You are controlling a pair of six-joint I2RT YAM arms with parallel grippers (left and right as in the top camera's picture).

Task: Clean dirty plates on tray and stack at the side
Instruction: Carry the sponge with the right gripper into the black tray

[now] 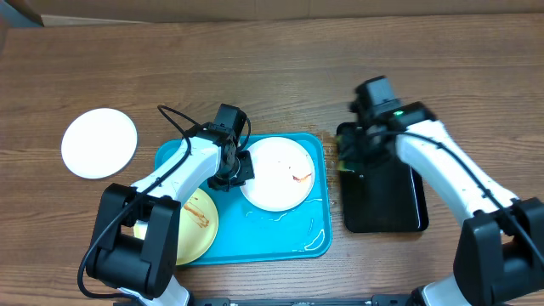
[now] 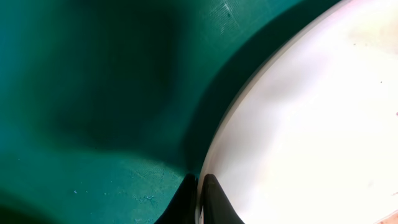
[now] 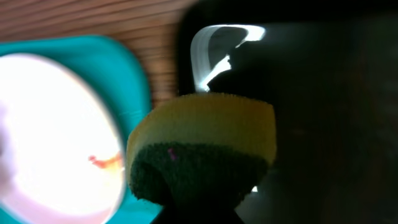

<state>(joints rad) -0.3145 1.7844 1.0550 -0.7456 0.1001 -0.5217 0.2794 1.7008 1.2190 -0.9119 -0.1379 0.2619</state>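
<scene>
Right tool (image 3: 194,214) pinching sponge (image 3: 202,140), plain from wrist

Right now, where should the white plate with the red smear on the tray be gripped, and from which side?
Pinch its thin left rim, coming from the left. The white plate lies flat in the tray, so only the edge offers purchase; the smear sits on its right. The left gripper is shut on that edge.

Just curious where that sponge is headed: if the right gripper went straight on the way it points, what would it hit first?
Probably the black tray: the right gripper, shut on the sponge, points at its glossy floor, though depth is unclear.
</scene>
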